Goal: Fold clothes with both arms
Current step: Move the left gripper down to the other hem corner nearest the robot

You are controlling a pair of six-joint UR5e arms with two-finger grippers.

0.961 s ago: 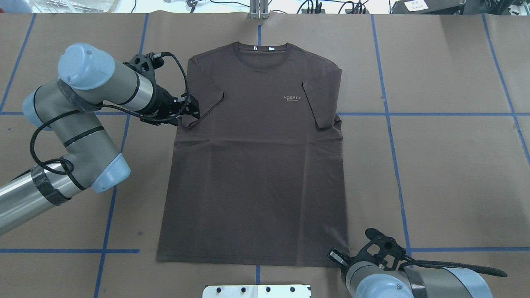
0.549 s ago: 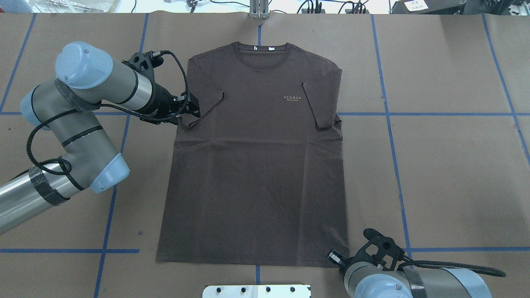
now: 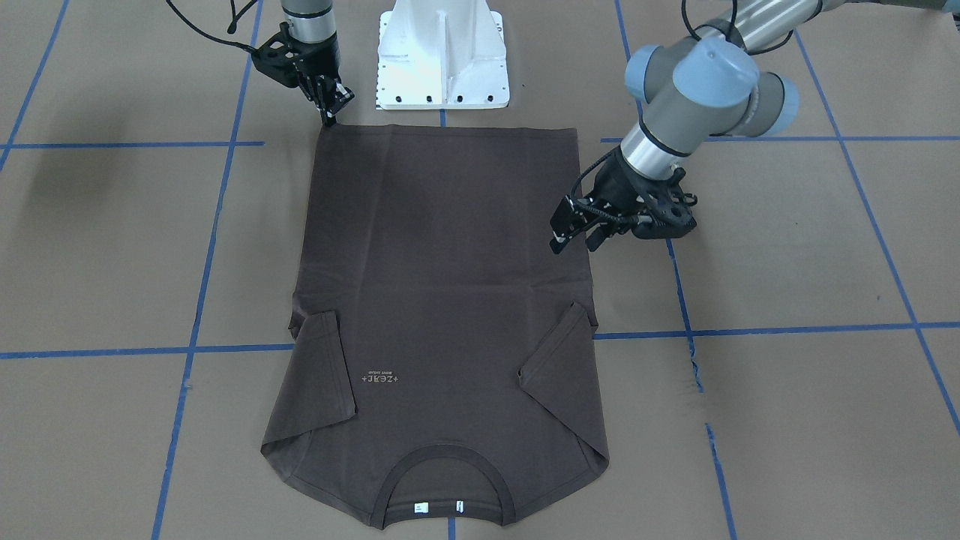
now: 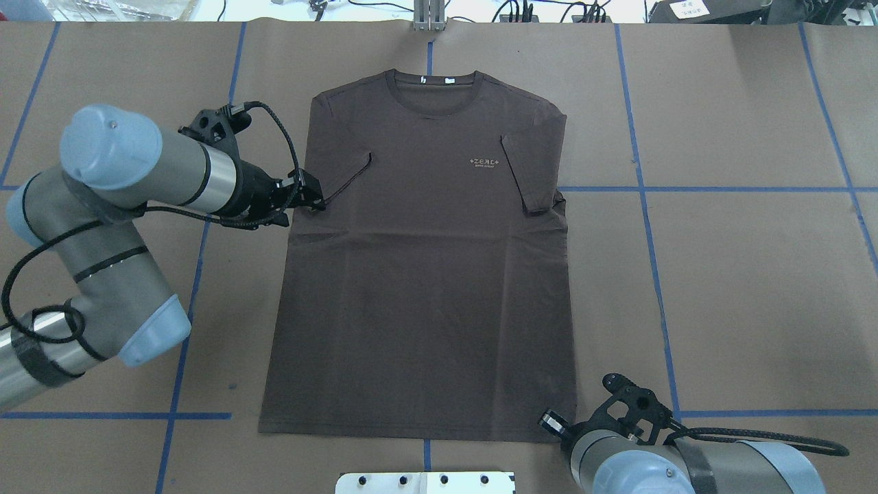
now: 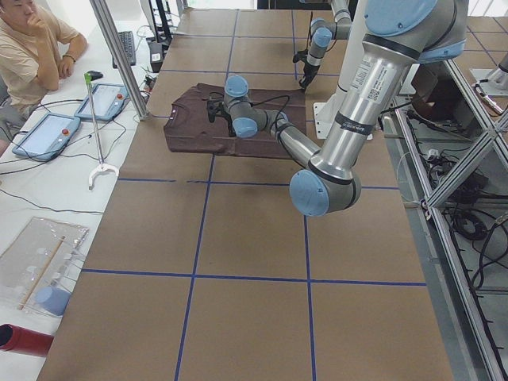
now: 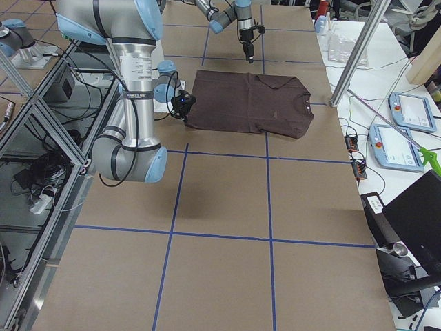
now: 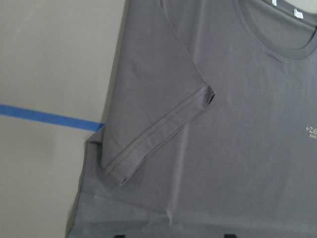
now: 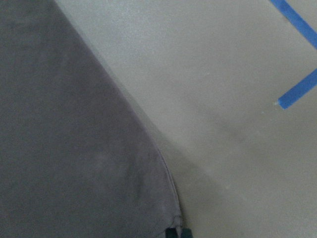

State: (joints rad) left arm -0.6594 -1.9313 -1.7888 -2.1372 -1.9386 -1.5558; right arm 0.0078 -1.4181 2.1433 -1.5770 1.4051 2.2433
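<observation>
The dark brown T-shirt [image 4: 422, 274] lies flat, chest up, collar at the far side, with both sleeves folded inward. My left gripper [image 4: 317, 195] is open and hovers over the shirt's left side edge just below the folded left sleeve [image 7: 158, 129]. It also shows in the front view [image 3: 574, 232], and its fingertips [image 7: 119, 236] stand wide apart. My right gripper [image 3: 331, 116] is at the near right hem corner [image 8: 168, 218], fingers together and shut on that corner. In the overhead view the right wrist [image 4: 617, 453] hides it.
The table is covered in brown paper [image 4: 754, 288] with blue tape lines [image 4: 720, 189]. The white robot base [image 3: 442, 52] stands just behind the hem. An operator [image 5: 32, 48] with tablets sits beyond the far edge.
My left arm has moved a little toward the near side, still close to the folded sleeve. The shirt and the right arm have hardly moved.
</observation>
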